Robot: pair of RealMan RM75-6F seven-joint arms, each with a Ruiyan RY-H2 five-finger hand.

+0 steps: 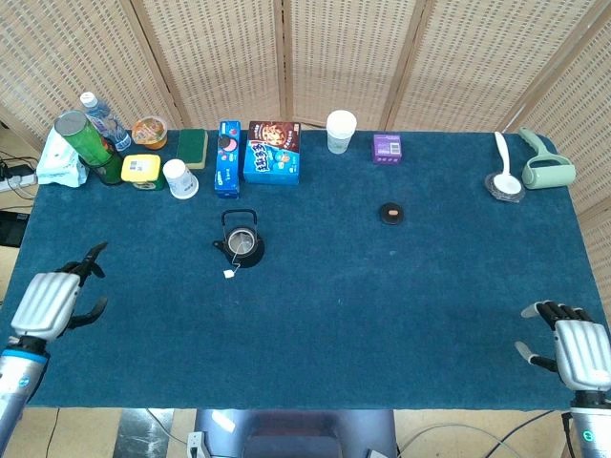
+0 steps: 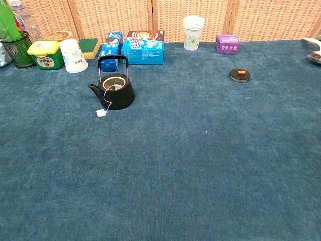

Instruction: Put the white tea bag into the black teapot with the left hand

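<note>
My left hand [image 1: 46, 303] sits at the near left edge of the table, fingers spread, holding nothing; chest view does not show it. My right hand [image 1: 580, 351] rests at the near right corner, likewise loose and empty. The black teapot [image 1: 242, 246] stands up-table and to the right of my left hand, well apart from it, handle upright, lid off. The white tea bag itself I cannot make out; by my reading it is inside the pot, since a thin string runs out over the rim down to the paper tag [image 2: 101, 113] lying on the cloth just in front of the pot. So the task looks done, or nearly. Left hand is much the nearer of the two should the tag need tucking in. Nothing lies between hand and pot. Behind the pot: a white paper cup [image 2: 73, 55], a yellow-lidded tub [image 2: 44, 53], blue snack boxes [image 2: 144, 48]. The pot's lid [image 2: 240, 75] lies well off to the right.
</note>
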